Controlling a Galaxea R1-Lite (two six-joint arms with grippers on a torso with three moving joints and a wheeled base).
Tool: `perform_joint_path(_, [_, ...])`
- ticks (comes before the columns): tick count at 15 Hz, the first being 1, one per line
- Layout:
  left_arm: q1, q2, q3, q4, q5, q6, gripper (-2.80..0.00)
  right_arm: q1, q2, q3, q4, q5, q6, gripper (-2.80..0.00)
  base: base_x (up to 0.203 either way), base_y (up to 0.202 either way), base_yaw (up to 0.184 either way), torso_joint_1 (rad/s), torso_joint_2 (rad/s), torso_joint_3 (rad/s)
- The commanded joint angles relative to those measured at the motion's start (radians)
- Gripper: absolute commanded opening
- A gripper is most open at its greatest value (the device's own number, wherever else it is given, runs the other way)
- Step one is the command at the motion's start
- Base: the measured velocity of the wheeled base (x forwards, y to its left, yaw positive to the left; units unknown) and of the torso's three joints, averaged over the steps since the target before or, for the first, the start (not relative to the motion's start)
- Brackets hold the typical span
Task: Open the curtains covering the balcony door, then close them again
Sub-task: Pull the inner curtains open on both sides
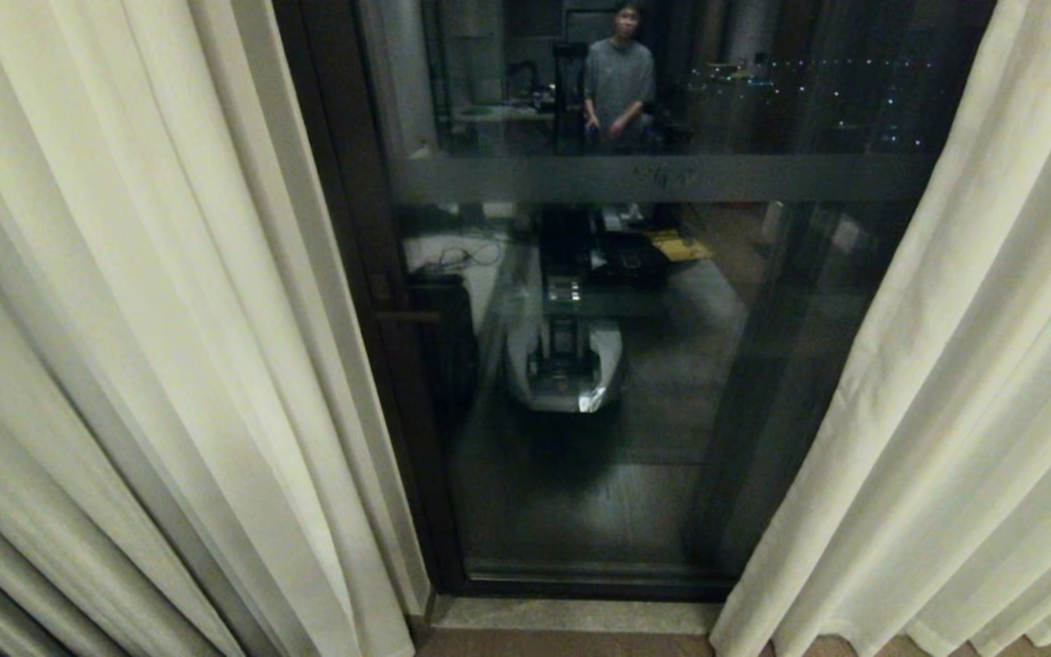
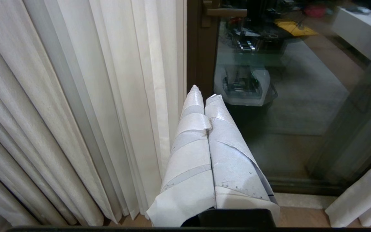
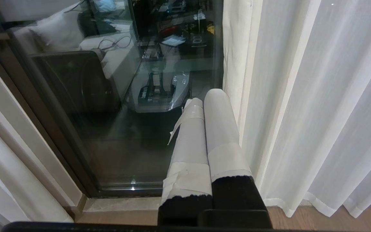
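Left wrist view: left claw (image 2: 204, 91) closed — curtains (image 2: 92, 96) just beside.

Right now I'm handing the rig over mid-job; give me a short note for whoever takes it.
Left tool: shut, empty, beside the inner edge of the left curtain panel.
Right tool: shut, empty, beside the inner edge of the right curtain panel.
Curtains stand parted; the balcony door glass and its stone threshold are exposed between them.
Done: opening, by the look of it.
Left: draw both panels back together over the door.
A person shows reflected in the glass.
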Motion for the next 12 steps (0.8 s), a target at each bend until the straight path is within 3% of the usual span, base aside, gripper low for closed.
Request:
perform_joint_path(1, [0.0, -0.003, 0.0, -0.001, 0.0, 0.0, -2.8, 0.0, 0.0, 0.0, -0.001, 0.0, 0.0, -2.8, 0.0, 0.0, 0.0, 0.0, 0.0, 0.0])
perform_joint_path(12, [0.0, -0.003, -0.001, -0.001, 0.0, -0.002, -2.8, 0.0, 0.0, 0.0, -0.001, 0.0, 0.0, -2.8, 0.0, 0.0, 0.0, 0.0, 0.0, 0.0])
